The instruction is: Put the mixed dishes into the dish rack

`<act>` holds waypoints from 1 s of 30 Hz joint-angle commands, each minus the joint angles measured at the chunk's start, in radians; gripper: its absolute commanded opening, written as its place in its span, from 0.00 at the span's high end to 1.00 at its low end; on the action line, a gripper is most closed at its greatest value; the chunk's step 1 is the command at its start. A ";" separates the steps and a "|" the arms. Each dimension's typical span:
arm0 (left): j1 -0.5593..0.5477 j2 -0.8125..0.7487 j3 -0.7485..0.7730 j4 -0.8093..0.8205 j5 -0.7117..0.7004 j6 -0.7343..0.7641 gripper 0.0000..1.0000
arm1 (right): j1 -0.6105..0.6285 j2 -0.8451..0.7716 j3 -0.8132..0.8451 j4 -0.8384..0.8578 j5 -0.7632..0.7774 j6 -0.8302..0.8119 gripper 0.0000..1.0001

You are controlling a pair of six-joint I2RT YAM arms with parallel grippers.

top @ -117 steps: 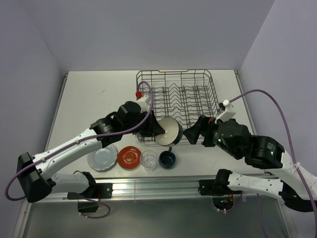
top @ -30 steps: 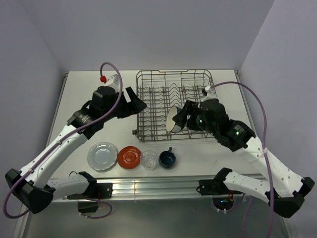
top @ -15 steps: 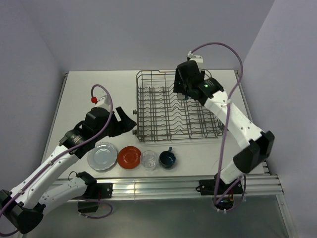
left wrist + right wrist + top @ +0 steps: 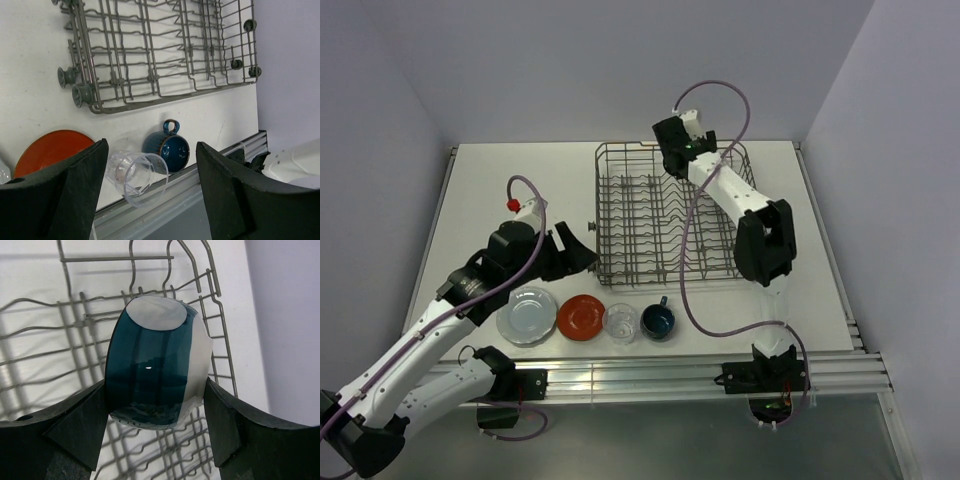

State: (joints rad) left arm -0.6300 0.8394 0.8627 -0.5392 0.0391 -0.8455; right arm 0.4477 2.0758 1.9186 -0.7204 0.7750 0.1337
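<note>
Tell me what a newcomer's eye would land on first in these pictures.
The dark-sided bowl gripped in the right pincer, over the far side of the big wire dish rack. Then the neat row at the table's near edge: pale plate, red-orange plate, clear tumbler, blue mug, with the open left pincer hovering over it.

Robot lab test cell, bare lilac walls [image 4: 620, 60], plain white tabletop [image 4: 510, 190], aluminium mounting rail [image 4: 640, 377]
</note>
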 commanded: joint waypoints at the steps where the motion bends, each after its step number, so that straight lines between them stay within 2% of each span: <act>1: -0.002 -0.011 -0.037 0.033 0.045 0.031 0.24 | 0.000 0.069 0.106 0.062 0.205 -0.121 1.00; 10: -0.008 0.016 -0.074 0.059 0.074 0.059 0.26 | -0.003 0.190 0.068 0.179 0.375 -0.272 1.00; 19: -0.062 0.020 -0.065 0.036 0.035 0.063 0.27 | -0.003 0.299 0.132 0.130 0.360 -0.263 1.00; 22: -0.068 0.010 -0.051 0.012 0.016 0.068 0.26 | -0.003 0.317 0.143 0.118 0.357 -0.255 0.96; 24: -0.068 0.009 -0.044 -0.004 0.015 0.074 0.26 | -0.003 0.334 0.172 0.089 0.340 -0.246 0.87; 25: -0.068 0.007 -0.042 -0.008 0.016 0.072 0.26 | -0.003 0.339 0.183 0.067 0.336 -0.241 0.67; 28: -0.070 0.003 -0.034 -0.022 0.012 0.074 0.26 | -0.003 0.346 0.210 0.032 0.311 -0.217 0.34; 30: -0.071 -0.002 -0.025 -0.033 0.004 0.075 0.25 | 0.002 0.339 0.218 0.013 0.288 -0.186 0.26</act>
State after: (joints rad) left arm -0.6956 0.8585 0.7914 -0.5594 0.0639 -0.7971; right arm 0.4469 2.4393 2.0636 -0.6792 1.0470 -0.1001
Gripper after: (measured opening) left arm 0.745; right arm 0.763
